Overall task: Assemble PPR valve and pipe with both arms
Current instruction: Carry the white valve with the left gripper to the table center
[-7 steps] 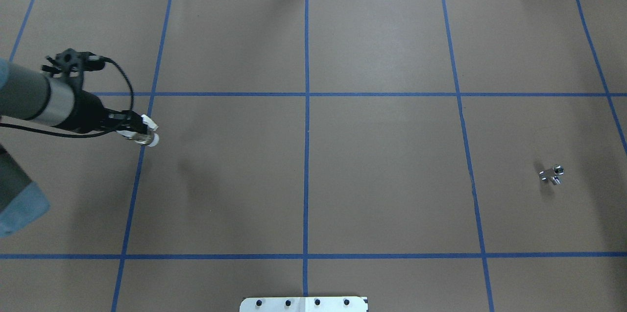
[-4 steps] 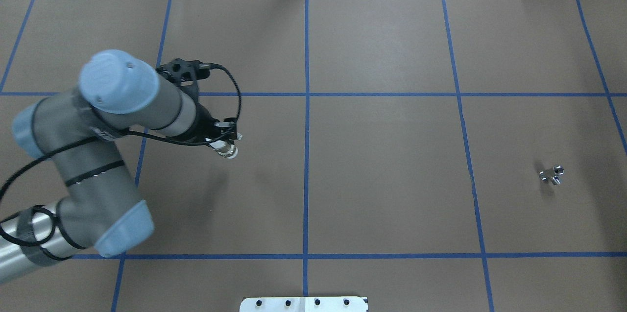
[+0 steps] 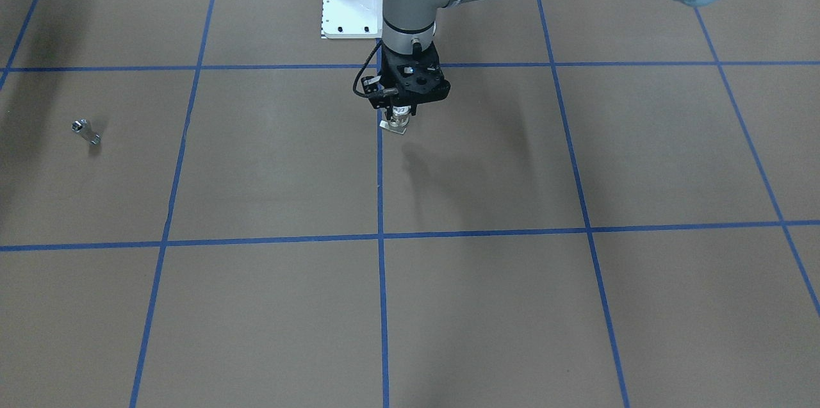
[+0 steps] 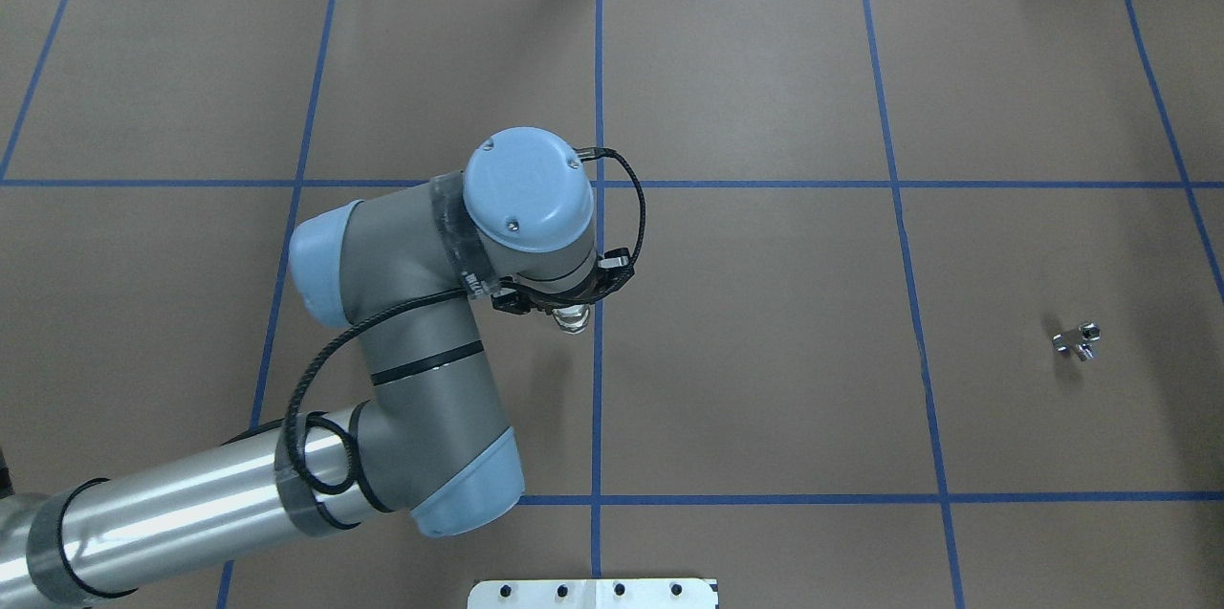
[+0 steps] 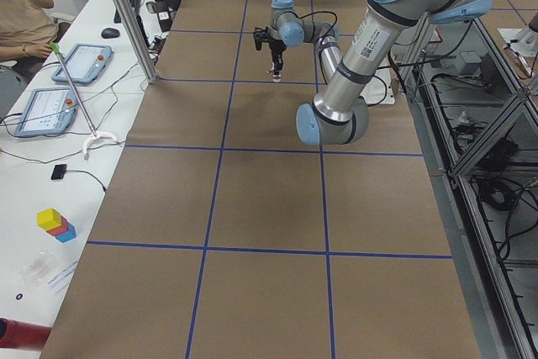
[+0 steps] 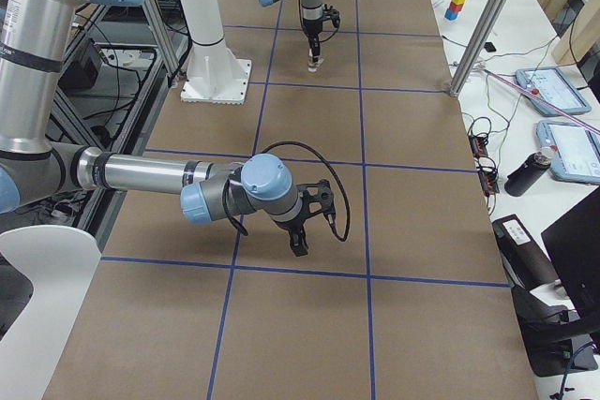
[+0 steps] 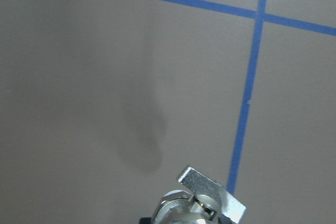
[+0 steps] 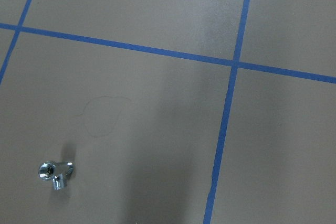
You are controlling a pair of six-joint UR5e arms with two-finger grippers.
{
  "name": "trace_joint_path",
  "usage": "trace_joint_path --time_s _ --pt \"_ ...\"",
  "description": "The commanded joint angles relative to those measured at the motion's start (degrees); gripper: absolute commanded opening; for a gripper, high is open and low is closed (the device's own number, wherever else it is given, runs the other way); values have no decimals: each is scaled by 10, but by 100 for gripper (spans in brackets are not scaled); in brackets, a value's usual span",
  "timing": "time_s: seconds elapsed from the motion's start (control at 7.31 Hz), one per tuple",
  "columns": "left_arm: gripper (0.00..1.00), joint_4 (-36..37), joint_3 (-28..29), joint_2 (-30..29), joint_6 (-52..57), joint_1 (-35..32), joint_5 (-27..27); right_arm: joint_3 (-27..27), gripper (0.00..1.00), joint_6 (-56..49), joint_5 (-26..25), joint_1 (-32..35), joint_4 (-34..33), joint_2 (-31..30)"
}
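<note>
PPR valve (image 3: 398, 121): white-and-metal fitting, flat tab at its lower end. It hangs from the left gripper (image 3: 398, 112), just beside the central blue tape line (image 4: 599, 64) of the brown-papered table (image 4: 765, 399).
Left gripper: pointing down, fingers pinched onto the valve's upper part.
Pipe (image 4: 1078, 339): silvery stub, lying alone on the paper at the robot's right, well apart from the valve.
Right gripper (image 6: 298, 243): held over the paper, with nothing seen in it. Whether it is spread or pressed together cannot be told.
</note>
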Motion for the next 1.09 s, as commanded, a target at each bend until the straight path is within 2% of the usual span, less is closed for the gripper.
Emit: trace_joint_path --time_s 0.0,0.27,0.68,0.82,0.96 --pt "0 -28 63 -32 -14 3 6 0 100 0 0 0 0 0" --pt "0 -56 88 -32 -14 3 6 0 100 0 0 0 0 0" --pt "0 -63 90 -32 -12 3 6 0 100 0 -1 0 0 0" --pt "9 -63 90 -31 -11 3 6 0 100 0 -1 0 0 0" --pt "22 -63 89 -31 -9 3 6 0 100 -1 -1 0 0 0"
